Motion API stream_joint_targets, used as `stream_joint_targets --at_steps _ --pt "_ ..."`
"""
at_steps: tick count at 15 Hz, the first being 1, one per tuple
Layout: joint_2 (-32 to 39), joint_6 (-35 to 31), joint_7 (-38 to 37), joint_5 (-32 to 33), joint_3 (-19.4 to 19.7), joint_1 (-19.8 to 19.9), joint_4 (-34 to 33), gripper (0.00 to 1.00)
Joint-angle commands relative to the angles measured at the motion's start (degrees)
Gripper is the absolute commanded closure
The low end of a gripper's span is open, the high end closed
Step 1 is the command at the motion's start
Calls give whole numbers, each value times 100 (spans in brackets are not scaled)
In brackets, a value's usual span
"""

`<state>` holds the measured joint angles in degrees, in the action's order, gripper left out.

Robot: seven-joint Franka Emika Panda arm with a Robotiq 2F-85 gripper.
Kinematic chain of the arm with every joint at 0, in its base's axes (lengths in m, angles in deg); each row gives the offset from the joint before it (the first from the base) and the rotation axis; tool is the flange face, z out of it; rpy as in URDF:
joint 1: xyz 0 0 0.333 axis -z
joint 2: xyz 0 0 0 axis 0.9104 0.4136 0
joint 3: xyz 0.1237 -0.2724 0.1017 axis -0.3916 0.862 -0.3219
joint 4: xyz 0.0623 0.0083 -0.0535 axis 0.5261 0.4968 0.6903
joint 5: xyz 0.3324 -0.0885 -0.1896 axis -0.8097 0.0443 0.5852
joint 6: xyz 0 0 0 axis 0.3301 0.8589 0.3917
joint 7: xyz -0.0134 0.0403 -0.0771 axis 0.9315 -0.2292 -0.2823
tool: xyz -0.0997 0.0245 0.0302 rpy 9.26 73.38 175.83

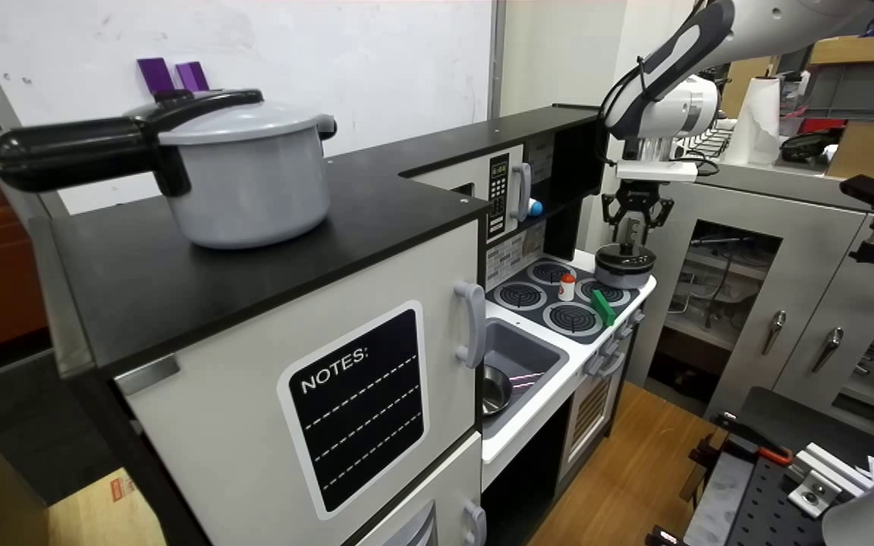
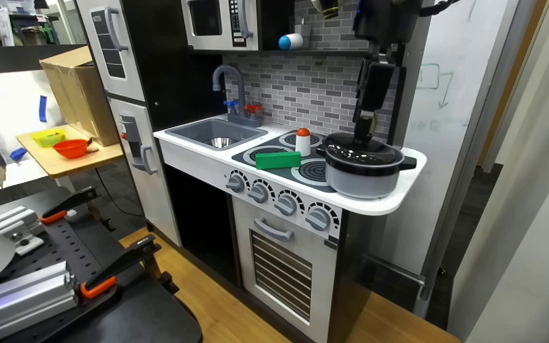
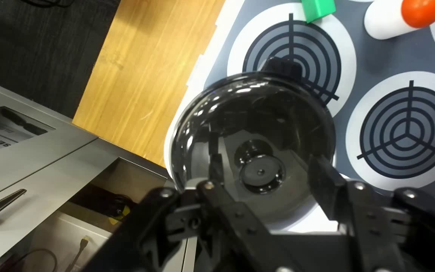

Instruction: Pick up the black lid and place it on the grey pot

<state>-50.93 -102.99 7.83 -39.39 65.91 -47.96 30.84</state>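
Lid (image 2: 364, 153), black, atop the grey pot (image 2: 362, 183), near the rounded end of the white surface (image 2: 408, 183). End effector (image 3: 266, 166) spread, fingers (image 3: 327, 185) to either side of the knob (image 3: 261, 172), with a gap at each in the wrist view: no pinch on anything. Placement probably done, bar a clean withdrawal. Main risk: a slanted lift, with a finger hooked under the knob and a lid dragged askew or carried off. Then a sideways nudge before full clearance, perhaps enough for a slide or topple over the nearby edge. Seating of the rim hard to tell from these angles; with any misfit, a likely slip at a touch. On an opposite swing, a possible knock against the green block (image 2: 278, 160) or orange-topped shaker (image 2: 303, 144).
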Motion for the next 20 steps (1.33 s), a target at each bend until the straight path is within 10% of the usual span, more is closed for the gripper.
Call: stream_joint_targets --at_steps 1,7,20 --pt "-23 50 64 19 -42 39 -2 16" --pt "-267 181 409 -139 -91 120 160 0" --pt "-952 802 334 323 372 354 1008 0"
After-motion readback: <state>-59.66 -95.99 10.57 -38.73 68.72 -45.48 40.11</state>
